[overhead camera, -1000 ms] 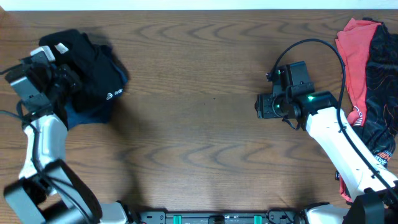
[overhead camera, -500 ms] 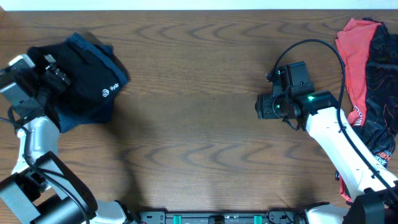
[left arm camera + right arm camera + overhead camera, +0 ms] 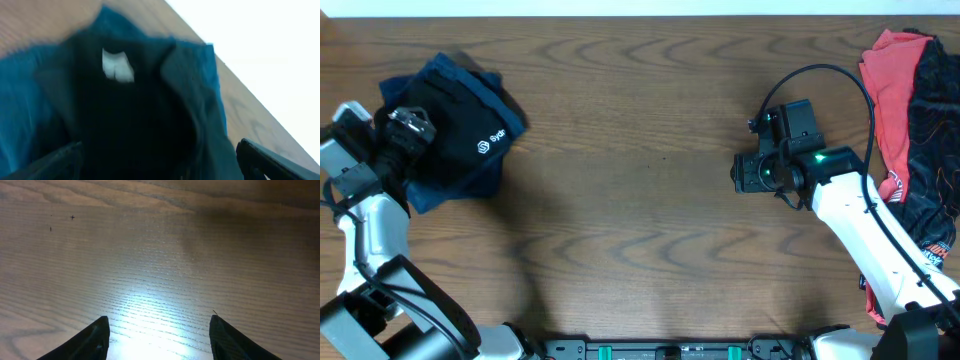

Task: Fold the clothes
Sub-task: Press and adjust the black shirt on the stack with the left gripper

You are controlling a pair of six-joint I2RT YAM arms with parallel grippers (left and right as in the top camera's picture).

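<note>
A folded black and dark blue garment (image 3: 460, 135) with a small white logo lies at the table's far left. My left gripper (image 3: 410, 124) hovers at its left edge, open, nothing between the fingers. In the left wrist view the garment (image 3: 125, 115) fills much of the frame, its white tag (image 3: 116, 66) showing, and my left gripper (image 3: 160, 172) stands wide over the cloth. My right gripper (image 3: 742, 171) is open above bare wood at the right of centre. Its fingertips (image 3: 87, 342) frame only the tabletop in the right wrist view. A heap of red and black clothes (image 3: 910, 120) lies at the far right.
The wooden table (image 3: 640, 220) stretches between the two arms. The right arm's black cable (image 3: 840, 75) loops up near the clothes heap. The table's back edge (image 3: 620, 14) runs just beyond the folded garment.
My left gripper has opened and let go of the dark garment, then drawn back left and toward the front. The garment has settled flatter. The right arm has not moved.
</note>
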